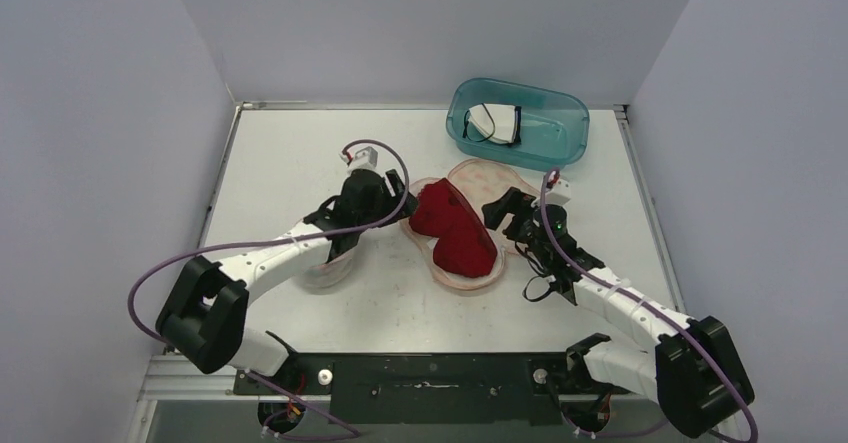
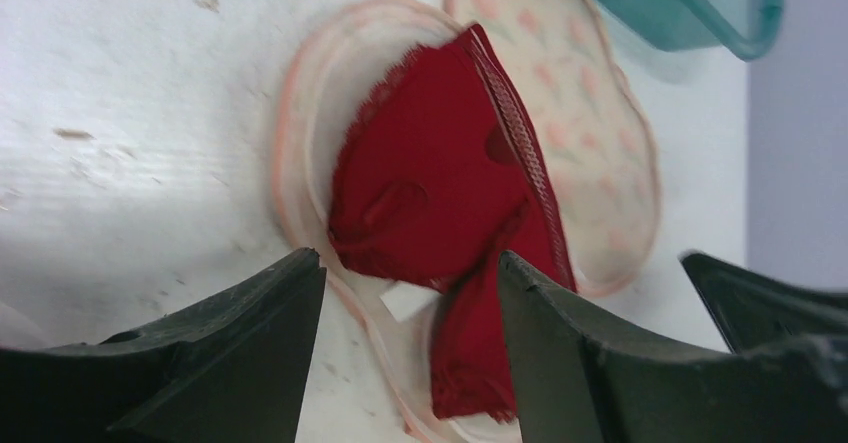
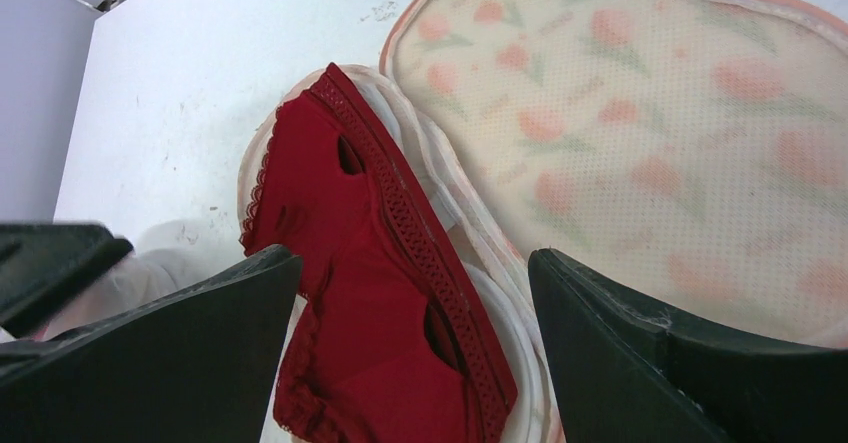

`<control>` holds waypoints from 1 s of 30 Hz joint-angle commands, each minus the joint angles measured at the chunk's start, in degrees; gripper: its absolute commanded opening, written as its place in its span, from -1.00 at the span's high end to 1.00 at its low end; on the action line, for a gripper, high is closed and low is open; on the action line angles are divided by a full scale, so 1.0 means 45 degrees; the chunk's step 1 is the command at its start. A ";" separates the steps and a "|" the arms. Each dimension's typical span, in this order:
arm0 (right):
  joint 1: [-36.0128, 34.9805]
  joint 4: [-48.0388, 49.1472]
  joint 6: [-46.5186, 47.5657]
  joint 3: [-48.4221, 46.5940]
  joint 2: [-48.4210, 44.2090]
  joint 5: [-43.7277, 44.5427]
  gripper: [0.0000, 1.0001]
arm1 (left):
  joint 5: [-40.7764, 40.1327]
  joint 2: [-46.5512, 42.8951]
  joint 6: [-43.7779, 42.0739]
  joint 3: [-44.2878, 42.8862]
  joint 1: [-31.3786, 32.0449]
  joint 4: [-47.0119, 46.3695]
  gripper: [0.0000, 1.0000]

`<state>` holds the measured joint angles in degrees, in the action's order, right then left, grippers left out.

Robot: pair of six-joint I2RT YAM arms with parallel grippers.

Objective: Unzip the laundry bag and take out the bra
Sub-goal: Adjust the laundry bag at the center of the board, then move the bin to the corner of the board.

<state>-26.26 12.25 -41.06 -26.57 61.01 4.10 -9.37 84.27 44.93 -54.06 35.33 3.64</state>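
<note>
White table (image 1: 300, 153) | one bra (image 1: 455, 228) – one laundry bag (image 3: 620, 113) | left pincer (image 2: 410, 260), right pincer (image 3: 412, 256) – both parted

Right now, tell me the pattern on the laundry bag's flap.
The flap is cream mesh with pink flowers and pink trim; clearest in the right wrist view.

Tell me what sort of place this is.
Probably a lab robot cell: white table boxed in by plain walls, black mounting plate at its near edge, and staged props, a red bra on an opened laundry bag.
</note>
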 commanded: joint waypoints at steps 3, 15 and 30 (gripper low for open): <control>0.0379 0.2406 0.0148 -0.0368 0.1335 -0.1457 -0.73 | 0.2703 0.0317 0.3438 0.1988 0.0842 -0.5537 -0.14; 0.1754 0.2209 -0.1351 -0.0471 0.0864 0.2210 -0.76 | 0.2287 0.0065 0.4677 0.4010 0.1047 -0.6236 -0.01; 0.7014 0.2739 -0.1487 -0.5928 0.7793 0.0590 -0.76 | 0.0804 -0.2945 0.4737 0.7150 0.1850 -0.6165 -0.05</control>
<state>2.48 23.07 -47.83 -45.74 89.36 11.57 -3.95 73.54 65.67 -24.73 42.83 -20.95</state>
